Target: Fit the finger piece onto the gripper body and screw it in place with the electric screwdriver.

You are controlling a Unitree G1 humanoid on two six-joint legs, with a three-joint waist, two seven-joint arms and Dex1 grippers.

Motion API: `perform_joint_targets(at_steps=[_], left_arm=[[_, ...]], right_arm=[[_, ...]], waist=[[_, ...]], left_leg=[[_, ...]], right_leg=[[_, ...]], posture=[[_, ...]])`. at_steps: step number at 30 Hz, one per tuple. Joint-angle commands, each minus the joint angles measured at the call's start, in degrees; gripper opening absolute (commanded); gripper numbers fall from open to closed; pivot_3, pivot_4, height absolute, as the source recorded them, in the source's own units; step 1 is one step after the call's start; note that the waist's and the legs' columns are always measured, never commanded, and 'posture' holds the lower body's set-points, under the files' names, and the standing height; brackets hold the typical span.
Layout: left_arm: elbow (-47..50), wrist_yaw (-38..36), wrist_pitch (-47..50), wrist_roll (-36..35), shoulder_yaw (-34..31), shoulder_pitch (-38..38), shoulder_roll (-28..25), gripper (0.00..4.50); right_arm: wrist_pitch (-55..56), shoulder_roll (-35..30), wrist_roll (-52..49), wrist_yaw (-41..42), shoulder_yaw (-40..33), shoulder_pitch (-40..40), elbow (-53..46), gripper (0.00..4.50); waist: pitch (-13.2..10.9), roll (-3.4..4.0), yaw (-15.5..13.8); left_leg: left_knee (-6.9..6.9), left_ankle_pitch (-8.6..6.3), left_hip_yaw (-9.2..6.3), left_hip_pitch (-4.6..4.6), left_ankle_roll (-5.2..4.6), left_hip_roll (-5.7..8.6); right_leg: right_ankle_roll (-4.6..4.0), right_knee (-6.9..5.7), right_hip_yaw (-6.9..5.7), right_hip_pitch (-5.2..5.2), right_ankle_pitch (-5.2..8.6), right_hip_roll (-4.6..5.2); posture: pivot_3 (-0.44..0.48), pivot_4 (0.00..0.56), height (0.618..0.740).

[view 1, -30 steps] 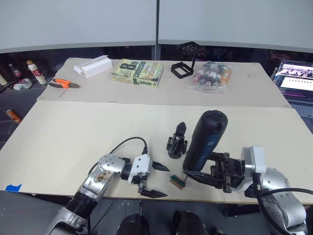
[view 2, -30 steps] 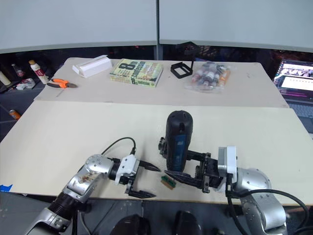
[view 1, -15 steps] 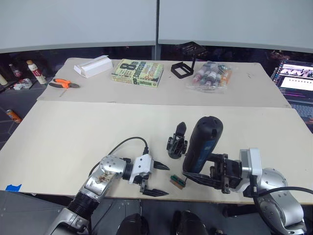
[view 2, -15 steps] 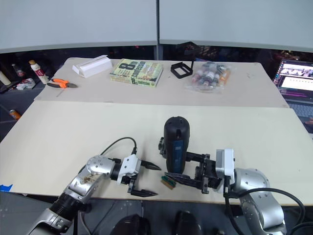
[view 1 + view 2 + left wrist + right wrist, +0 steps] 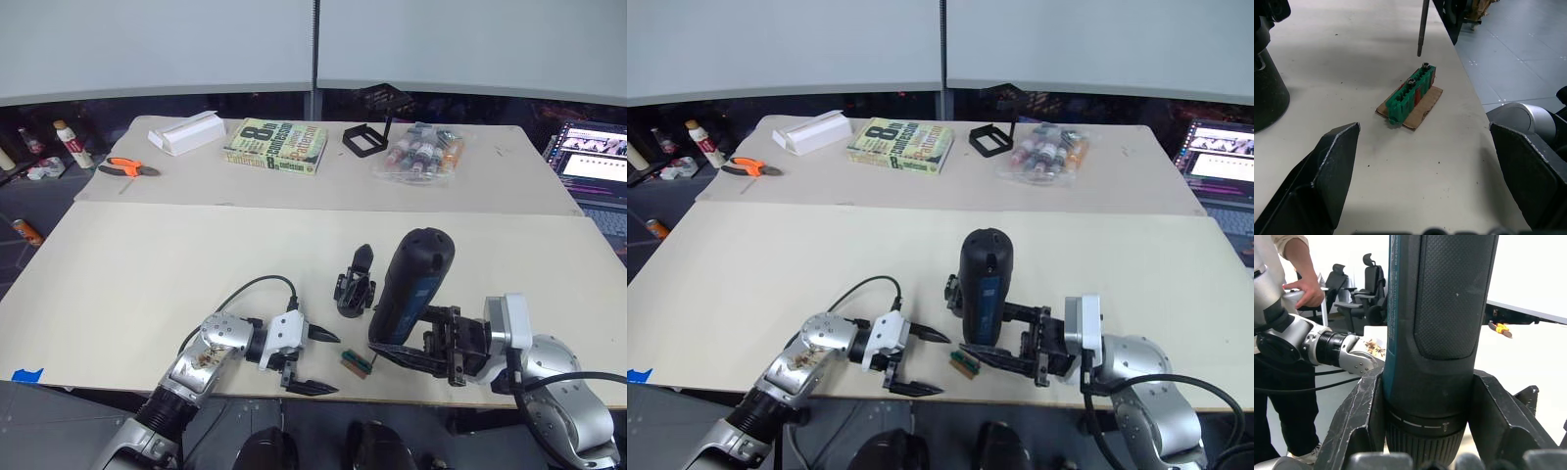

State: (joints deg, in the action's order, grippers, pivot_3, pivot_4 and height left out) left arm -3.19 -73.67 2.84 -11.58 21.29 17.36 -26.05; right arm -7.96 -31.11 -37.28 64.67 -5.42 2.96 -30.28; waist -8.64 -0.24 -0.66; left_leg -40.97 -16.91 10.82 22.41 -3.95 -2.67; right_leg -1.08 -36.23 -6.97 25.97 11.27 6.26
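**Screwdriver in my right gripper, bit over the green block**

My right gripper [image 5: 416,345] is pinching the electric screwdriver [image 5: 409,286] low on its barrel, one finger pressed to each side. The tool stands nearly upright, leaning a little, close to the bench's [image 5: 147,264] near edge. Its thin metal bit [image 5: 1422,27] points down at a small green block [image 5: 1410,94] that lies on a scrap of brown card, right by that near edge; the bit's tip hangs just above the block's end, not touching it.

My left gripper [image 5: 306,360] sits at the near edge too, fingers spread wide and holding nothing, aimed at the green block from its other side.

The gripper body [image 5: 356,285] stands on the bench just beside the screwdriver, farther in from the near edge, its pointed black finger upright.

Along the far edge lie a book [image 5: 275,146], a white box [image 5: 186,133], orange-handled pliers [image 5: 128,166], a black wire frame [image 5: 367,137] and a clear bag of small bottles [image 5: 419,150].

A person's hand [image 5: 1305,290] rests behind my left arm.
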Motion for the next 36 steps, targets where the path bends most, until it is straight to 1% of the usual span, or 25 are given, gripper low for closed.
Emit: perform_joint_targets(at_steps=[1,12,36], left_arm=[[1.37,-0.03,0.39,-0.71,0.32,-0.36,0.23,4.5],[1.15,-0.39,0.54,-0.74,0.24,0.03,0.04,4.5],[2.09,-0.16,1.11,-0.89,0.43,-0.96,0.23,4.5]], right_arm=[[0.59,-0.51,-2.41,-0.4,-0.5,-1.02,-3.02,1.93],[-0.21,-1.15,-2.33,-1.4,1.21,-1.67,-3.52,1.93],[-1.01,-2.2,-2.84,-2.14,1.56,-1.88,-3.66,1.93]], waist=[[0.0,0.0,0.0],[0.0,0.0,0.0],[0.0,-0.01,-0.01]], left_leg=[[0.0,0.0,0.0,0.0,0.0,0.0],[0.0,0.0,0.0,-0.01,0.0,0.0],[0.0,0.0,0.0,-0.01,0.0,0.0]], right_leg=[[0.0,0.0,0.0,0.0,0.0,0.0],[0.0,0.0,0.0,-0.01,0.0,0.0],[0.0,0.0,0.0,-0.01,0.0,0.0]], posture=[[0.0,0.15,0.74],[0.0,0.15,0.74],[0.0,0.15,0.74]])
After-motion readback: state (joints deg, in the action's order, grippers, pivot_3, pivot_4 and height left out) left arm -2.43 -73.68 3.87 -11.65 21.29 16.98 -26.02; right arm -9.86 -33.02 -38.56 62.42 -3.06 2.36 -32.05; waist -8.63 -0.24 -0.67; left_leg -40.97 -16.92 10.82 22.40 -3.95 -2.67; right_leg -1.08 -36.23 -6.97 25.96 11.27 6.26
